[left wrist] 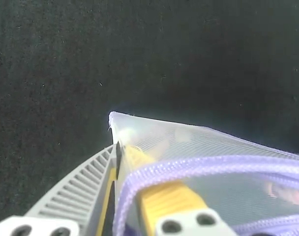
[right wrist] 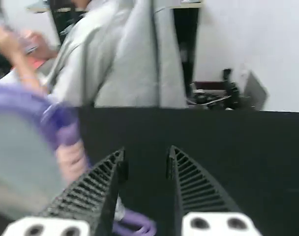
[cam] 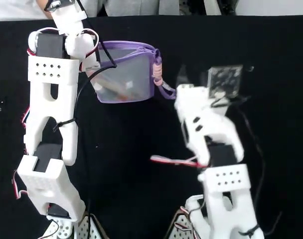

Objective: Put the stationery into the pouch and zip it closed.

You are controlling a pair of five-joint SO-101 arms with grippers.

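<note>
High view: stationery (cam: 116, 90) inside the pouch (cam: 136, 74), left claw (left wrist: 122, 150) clamped on its rim, right claw (right wrist: 146, 152) apart.

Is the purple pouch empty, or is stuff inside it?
Not empty. Through the see-through side of the pouch, some stationery shows inside.

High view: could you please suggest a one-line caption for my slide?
Left gripper clamps one end of the purple pouch; the open right gripper sits at the other end.
</note>
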